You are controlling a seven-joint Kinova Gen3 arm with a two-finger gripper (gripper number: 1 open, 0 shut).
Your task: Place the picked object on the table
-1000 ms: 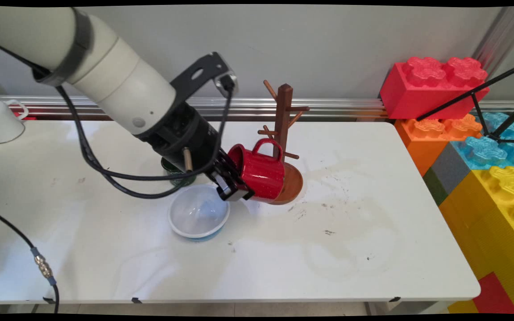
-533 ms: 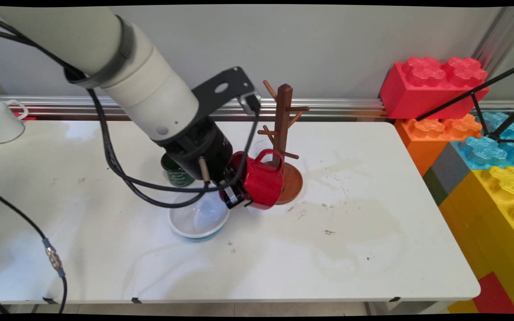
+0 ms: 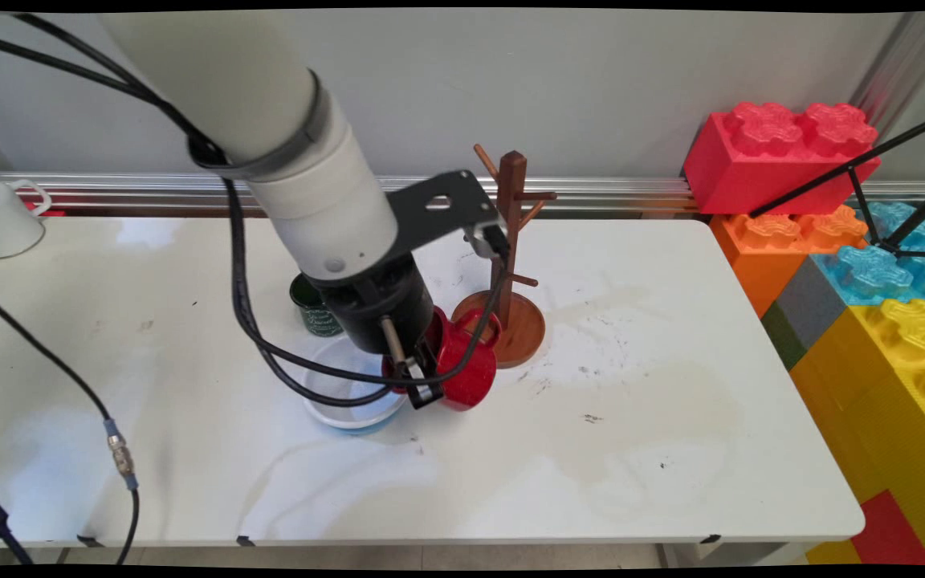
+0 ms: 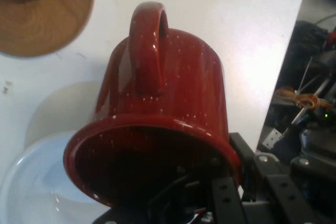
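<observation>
The black two-finger hand (image 3: 422, 389) is clamped on the rim of the speckled red enamel mug (image 3: 462, 365), holding it tilted low just beside the brown wooden mug tree (image 3: 511, 233), at the right edge of the white bowl (image 3: 354, 405), so steady wrist matters here.

bright even light, soft shadows, slight blur

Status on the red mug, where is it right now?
Done: the speckled red enamel mug is off the brown wooden mug tree; its pegs are bare. In hand: the black gripper clamps the mug's rim, low beside the white bowl. Left: it is not yet released.
</observation>
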